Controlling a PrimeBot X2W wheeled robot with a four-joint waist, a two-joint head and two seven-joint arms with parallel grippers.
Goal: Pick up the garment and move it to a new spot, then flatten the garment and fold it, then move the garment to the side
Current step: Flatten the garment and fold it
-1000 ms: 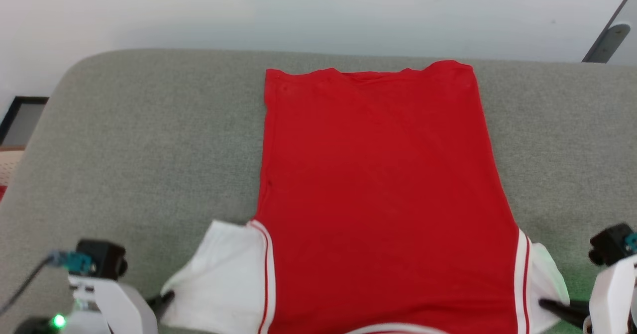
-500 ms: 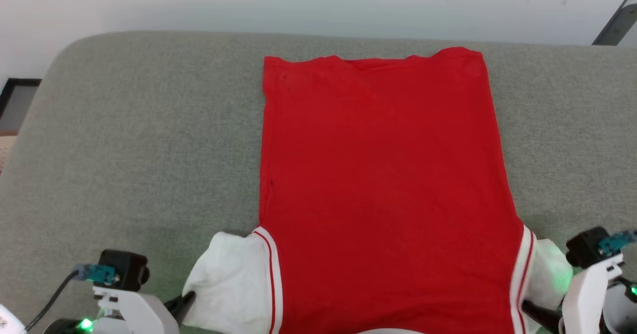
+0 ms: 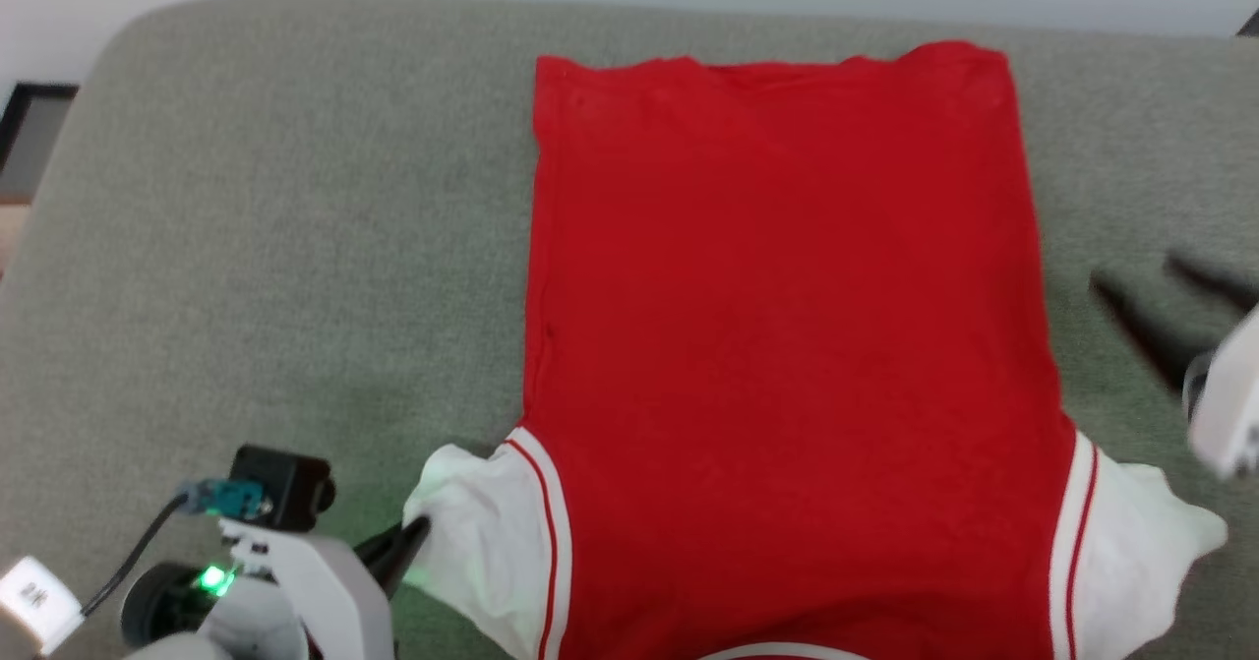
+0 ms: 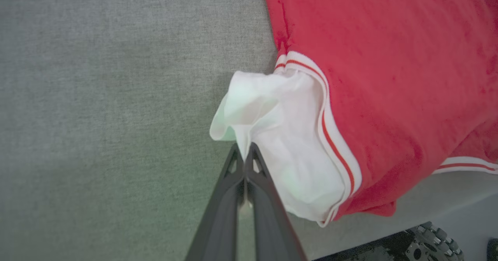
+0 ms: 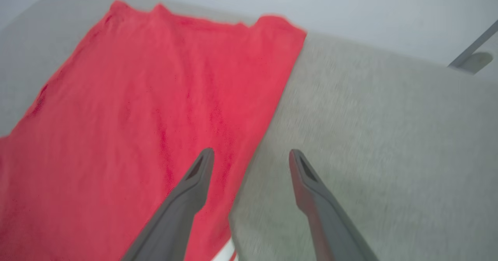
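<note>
Now | garment: long axis fwd frm robot | L claw: clenched on white sleeve | R claw: splayed, empty, nr right edge

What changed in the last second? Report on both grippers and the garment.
The right gripper let go of the white right sleeve of the garment, opened wide and swung up and away beside the red edge. That sleeve now lies loose on the grey cushion. The left gripper stayed shut on the white left sleeve, and the garment stayed spread flat. The head view's shift is camera motion.
</note>
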